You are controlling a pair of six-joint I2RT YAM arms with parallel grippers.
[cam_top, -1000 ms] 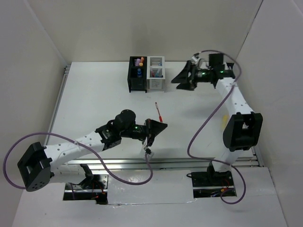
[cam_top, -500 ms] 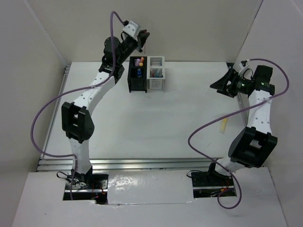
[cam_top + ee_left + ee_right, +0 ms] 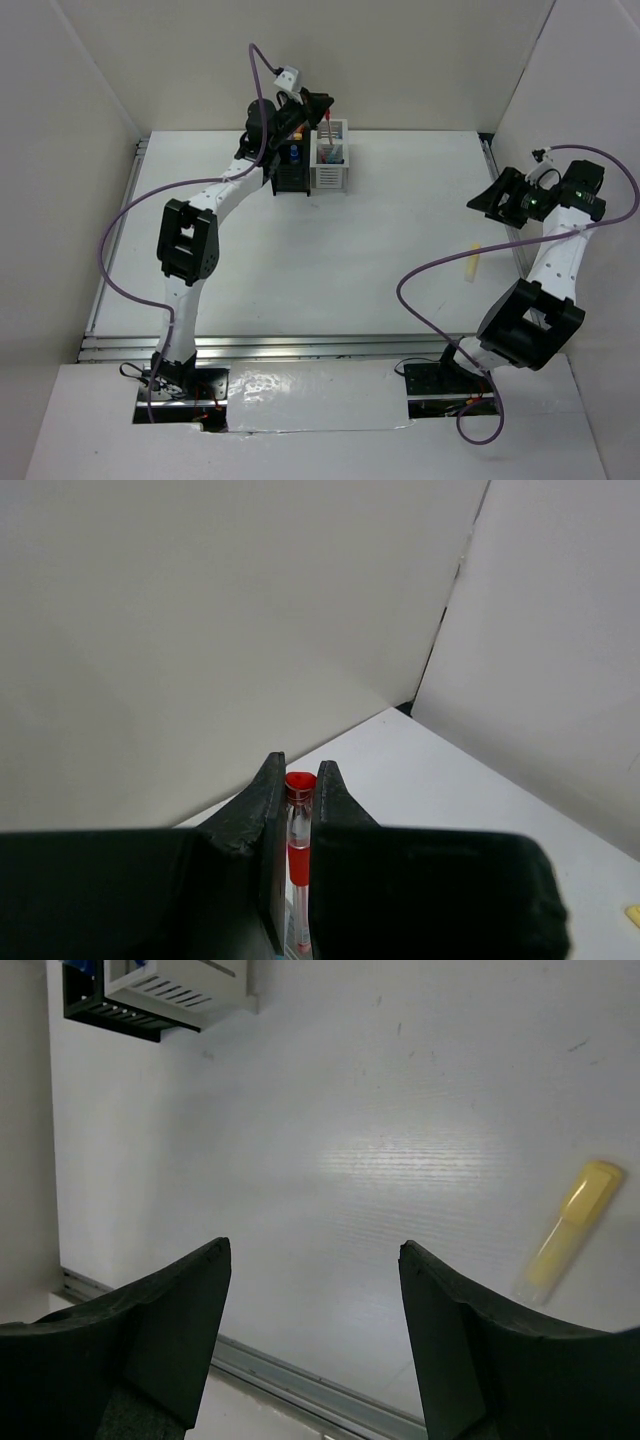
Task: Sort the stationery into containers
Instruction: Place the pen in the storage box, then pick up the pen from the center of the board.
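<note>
Shifted rightward, the left gripper (image 3: 318,104) clamps 1 red pen (image 3: 298,852) upright above the white box (image 3: 330,168); the right gripper (image 3: 315,1260) hangs spread wide, yellow marker (image 3: 570,1228) lying nearby on the table (image 3: 300,260).

White table (image 3: 300,250), joined black box (image 3: 290,178) and white box (image 3: 328,176) near far edge, yellow marker (image 3: 473,265) lying at right

Top external: high, behind the arm bases (image 3: 180,385), facing down over the whole surface (image 3: 300,250) to the back wall (image 3: 400,60).
Left wrist: tight behind the left claw (image 3: 299,780), roughly level, facing the wall corner (image 3: 440,650). Shares the red pen (image 3: 298,865) with top.
Right wrist: above the right claw (image 3: 315,1340), looking down. Shares the yellow marker (image 3: 570,1225) and white box (image 3: 180,985) with top.
</note>
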